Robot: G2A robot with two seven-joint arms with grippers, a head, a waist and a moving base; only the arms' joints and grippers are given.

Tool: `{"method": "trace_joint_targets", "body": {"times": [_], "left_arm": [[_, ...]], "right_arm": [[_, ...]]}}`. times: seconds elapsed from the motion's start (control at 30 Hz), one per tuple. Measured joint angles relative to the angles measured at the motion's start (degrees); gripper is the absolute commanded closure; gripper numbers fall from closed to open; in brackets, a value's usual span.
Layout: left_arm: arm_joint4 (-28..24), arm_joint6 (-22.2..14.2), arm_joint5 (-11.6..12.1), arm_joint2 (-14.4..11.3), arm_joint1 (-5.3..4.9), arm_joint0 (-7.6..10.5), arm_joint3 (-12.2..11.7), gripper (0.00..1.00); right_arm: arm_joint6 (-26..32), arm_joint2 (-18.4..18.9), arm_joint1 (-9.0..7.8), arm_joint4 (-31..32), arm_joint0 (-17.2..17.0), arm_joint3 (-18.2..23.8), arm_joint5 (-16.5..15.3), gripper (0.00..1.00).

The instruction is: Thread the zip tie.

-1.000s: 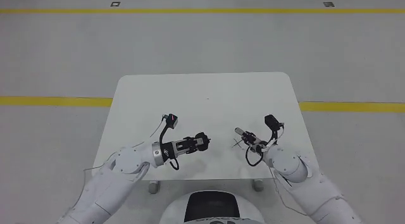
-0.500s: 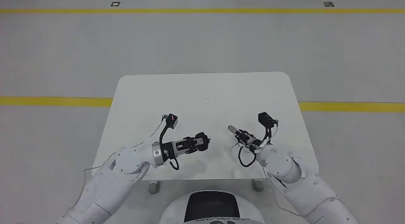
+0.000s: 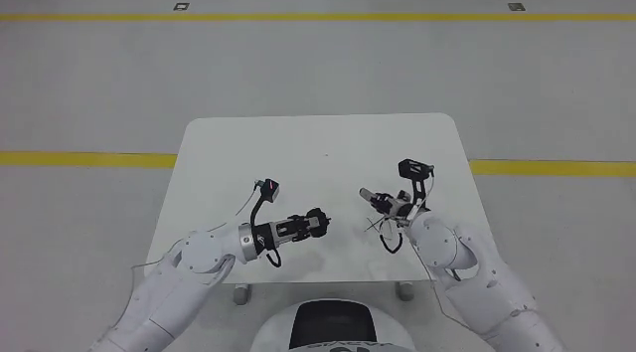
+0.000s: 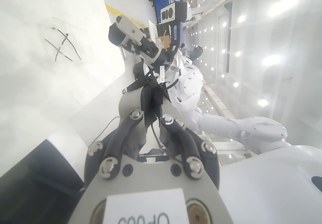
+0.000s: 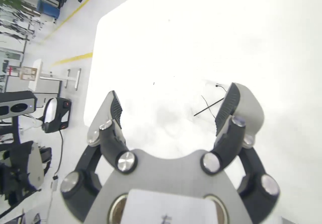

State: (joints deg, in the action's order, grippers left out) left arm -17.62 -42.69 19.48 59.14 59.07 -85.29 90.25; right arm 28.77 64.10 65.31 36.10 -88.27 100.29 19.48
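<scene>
So the zip ties [image 4: 63, 45] are just lying loose on the white worktop [image 3: 298, 153], a few thin black strips crossed over each other, toward the robot's right side of the near half [image 3: 376, 223]. Can't count them for sure, since they're tiny from above and overlap in the wrist views. In the left wrist view there's a faint outline around them, like a clear sheet [image 4: 45, 28] under them, but I can't say for certain that's what it is.

The right hand [image 5: 173, 91] is spread wide with nothing between the fingers. It hangs well above the pile, tilted down at the worktop. In its own view one fingertip [image 5: 232, 99] covers the end of the strips [image 5: 207, 106], so part of the bunch is hidden there. From above it sits right beside the ties [image 3: 368, 195].

The left hand [image 4: 151, 106] is well apart from them, out to the left [image 3: 320, 220], pointing across at the other arm. Its fingers are drawn together, with only a dark sliver between them. Whether anything's pinched in there, I can't tell.
</scene>
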Motion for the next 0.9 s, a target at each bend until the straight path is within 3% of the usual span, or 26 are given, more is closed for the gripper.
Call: {"method": "trace_joint_targets", "body": {"times": [0.17,0.3,0.37,0.77,0.9], "left_arm": [[0.0,0.0,0.0,0.0,0.00,0.00,0.0,1.00],[0.0,0.0,0.0,0.0,0.00,0.00,0.0,1.00],[0.0,0.0,0.0,0.0,0.00,0.00,0.0,1.00],[0.0,0.0,0.0,0.0,0.00,0.00,0.0,1.00],[0.0,0.0,0.0,0.0,0.00,0.00,0.0,1.00]], "right_arm": [[8.0,3.8,4.23,10.0,-1.0,2.3,0.0,0.00],[14.1,7.4,9.15,17.4,-1.6,2.5,0.0,0.00],[17.5,8.2,10.78,20.7,-1.5,2.2,0.0,0.00],[17.2,8.0,10.76,20.6,-1.6,2.0,-0.3,0.00],[19.8,6.9,10.74,27.0,-1.6,2.3,0.0,0.00]]}}
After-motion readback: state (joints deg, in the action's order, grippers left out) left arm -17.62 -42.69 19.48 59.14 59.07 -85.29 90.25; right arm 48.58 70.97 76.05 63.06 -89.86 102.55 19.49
